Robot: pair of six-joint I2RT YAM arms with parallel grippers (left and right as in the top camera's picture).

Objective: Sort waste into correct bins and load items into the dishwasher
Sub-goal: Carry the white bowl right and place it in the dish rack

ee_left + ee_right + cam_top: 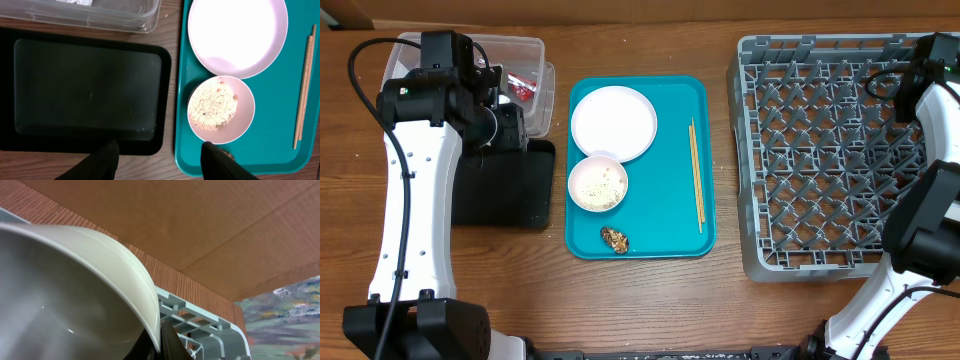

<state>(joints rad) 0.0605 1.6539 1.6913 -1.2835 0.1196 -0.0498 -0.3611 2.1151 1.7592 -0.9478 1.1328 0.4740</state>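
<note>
The left claw (160, 152) is hovering with its fingers apart over the gap between the black tray (85, 85) and the teal tray (180, 125), which is carrying the rice bowl (221, 107), plate (237, 32), chopsticks (304, 90) and food scrap (614, 238). The right claw (156, 342) is clamping the rim of a pale bowl (60, 290) over the far side of the grey rack (820, 150)

Overhead view: bright, even light from above. Shadows on the table (740, 300) are soft and short. The round white plate (613, 122) is near overexposed and shows no surface detail.

Left wrist view: the plate is likewise washed out. The black tray (87, 85) carries a dull sheen. The left gripper (159, 145) fingers (102, 162) are dark and soft-edged at the lower border.

Right wrist view: the white bowl (65, 295) is too close, so it is blurred and grey-shaded, with small highlights inside.
</note>
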